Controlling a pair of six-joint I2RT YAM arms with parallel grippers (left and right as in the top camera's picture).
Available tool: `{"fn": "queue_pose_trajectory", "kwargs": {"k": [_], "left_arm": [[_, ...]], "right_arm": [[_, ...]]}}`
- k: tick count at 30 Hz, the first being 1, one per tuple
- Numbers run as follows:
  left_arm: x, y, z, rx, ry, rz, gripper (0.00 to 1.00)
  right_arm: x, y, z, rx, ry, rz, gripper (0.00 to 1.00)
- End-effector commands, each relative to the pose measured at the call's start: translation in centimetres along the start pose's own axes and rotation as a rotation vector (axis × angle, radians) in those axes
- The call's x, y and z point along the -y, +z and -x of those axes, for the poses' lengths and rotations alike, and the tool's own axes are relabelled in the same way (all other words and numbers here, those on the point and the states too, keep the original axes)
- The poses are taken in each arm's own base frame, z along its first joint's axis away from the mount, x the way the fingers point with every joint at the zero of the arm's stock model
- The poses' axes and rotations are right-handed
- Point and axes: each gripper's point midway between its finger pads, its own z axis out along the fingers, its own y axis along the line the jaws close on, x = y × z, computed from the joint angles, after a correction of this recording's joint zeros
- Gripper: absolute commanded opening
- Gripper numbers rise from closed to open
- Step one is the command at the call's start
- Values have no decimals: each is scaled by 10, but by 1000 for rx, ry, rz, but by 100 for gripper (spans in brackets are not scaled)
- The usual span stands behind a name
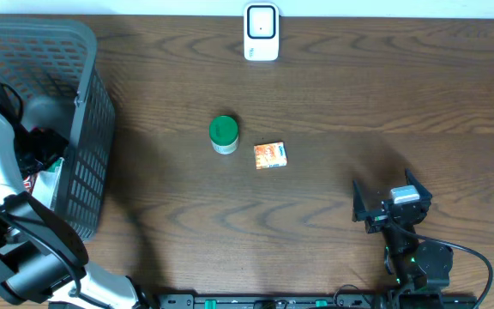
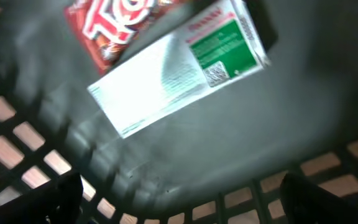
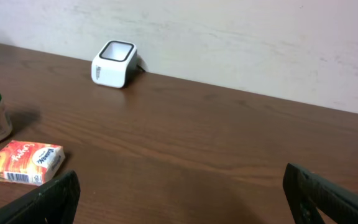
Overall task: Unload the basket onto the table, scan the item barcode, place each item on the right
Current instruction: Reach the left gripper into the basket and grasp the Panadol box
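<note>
Pickup stage, looks like: your left pincer hangs wide open inside the basket, just above a white carton lying flat on the basket floor beside a red packet. Nothing's gripped yet. Next you'd drop down, close on the carton, then carry it to the scanner at the far edge of the bench. The carton's green label has a small square code facing up. Your right pincer is open and empty.
</note>
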Motion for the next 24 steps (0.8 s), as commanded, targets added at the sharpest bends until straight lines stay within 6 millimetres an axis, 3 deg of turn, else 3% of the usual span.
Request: {"fn": "queue_pose_trajectory", "kwargs": {"k": [1, 8, 18, 24], "left_arm": [[9, 0, 1, 6, 139, -51, 98], [12, 0, -6, -14, 414, -80, 98], [5, 2, 7, 27, 390, -80, 98], [-2, 20, 3, 11, 367, -78, 98]], "right_arm": [[-1, 0, -2, -5, 11, 0, 99], [-1, 0, -2, -5, 11, 0, 99], [-1, 0, -2, -5, 11, 0, 99], [-1, 0, -2, -5, 11, 0, 99]]}}
